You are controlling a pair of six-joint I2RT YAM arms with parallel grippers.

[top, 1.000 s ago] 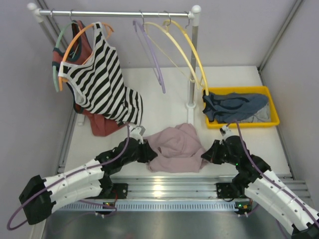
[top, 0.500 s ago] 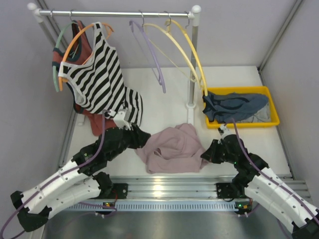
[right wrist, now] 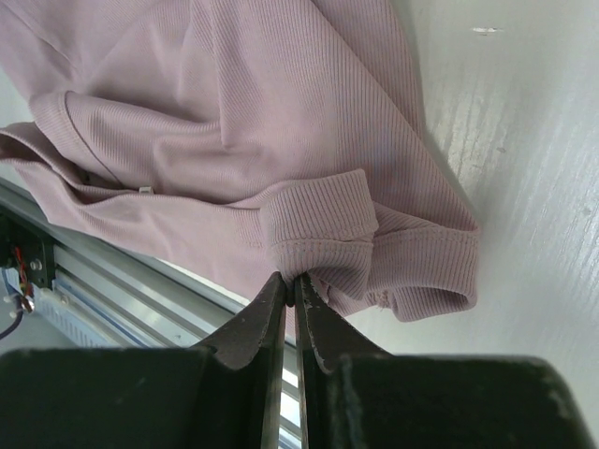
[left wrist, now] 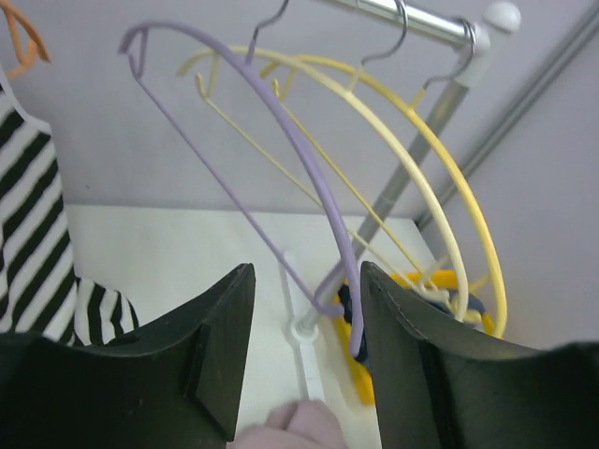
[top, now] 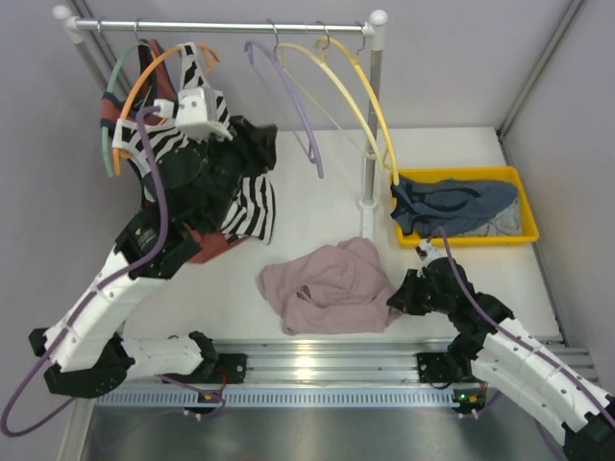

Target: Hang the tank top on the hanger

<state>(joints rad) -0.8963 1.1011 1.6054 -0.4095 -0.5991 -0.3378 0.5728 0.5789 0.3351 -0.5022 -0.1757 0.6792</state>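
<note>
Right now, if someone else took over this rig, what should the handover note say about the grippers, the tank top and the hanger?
Left gripper: open and empty, raised at the rack, facing the hanger, which it has not gripped.
Right gripper: shut on a folded edge of the tank top.
Tank top: crumpled on the table. Hanger: bare, hooked on the rail.
Done: only the right-hand grip on the top.
Left: take the hanger, then get the top's straps onto it.

Left arm raised, left gripper (left wrist: 306, 281) agape, right gripper (right wrist: 292, 285) low, pinched closed
</note>
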